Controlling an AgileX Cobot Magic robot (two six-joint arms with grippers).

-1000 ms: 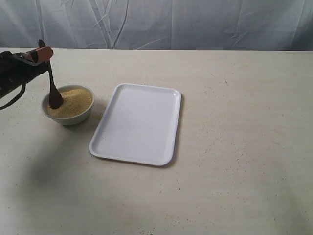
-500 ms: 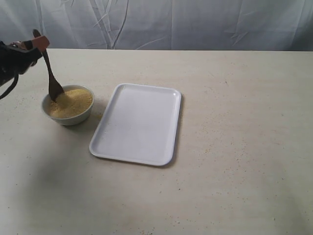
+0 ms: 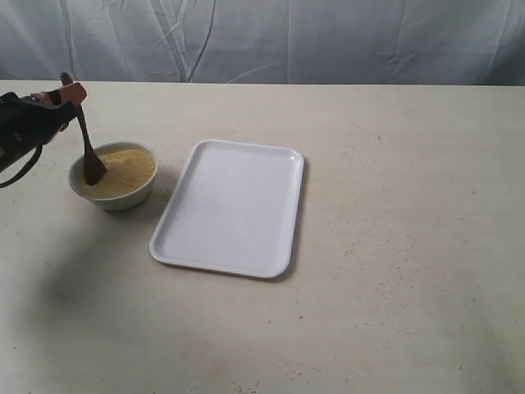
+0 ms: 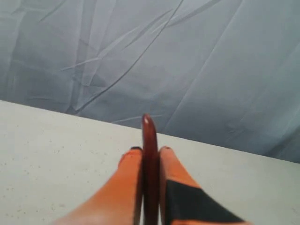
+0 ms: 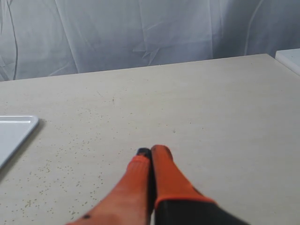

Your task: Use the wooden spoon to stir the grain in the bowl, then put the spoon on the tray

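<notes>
At the left of the exterior view, the small white bowl (image 3: pixel 113 190) holds yellow-tan grain (image 3: pixel 127 169). The dark wooden spoon (image 3: pixel 89 156) stands nearly upright, its scoop dipped into the grain at the bowl's left side. My left gripper (image 3: pixel 70 95) is shut on the top of the spoon's handle, above and left of the bowl. In the left wrist view the spoon handle (image 4: pixel 150 168) shows clamped between the orange fingers of the left gripper (image 4: pixel 150 151). The white tray (image 3: pixel 230 206) lies flat just right of the bowl. My right gripper (image 5: pixel 151 152) is shut and holds nothing, well above bare table.
A pale speckled table (image 3: pixel 394 246) stretches wide to the right of the tray. A wrinkled grey cloth backdrop (image 3: pixel 328 37) hangs behind its far edge. A corner of the tray (image 5: pixel 14 131) shows in the right wrist view.
My left gripper has come back down and slightly right after rising half a second ago. The spoon's scoop sits deeper in the grain again.
</notes>
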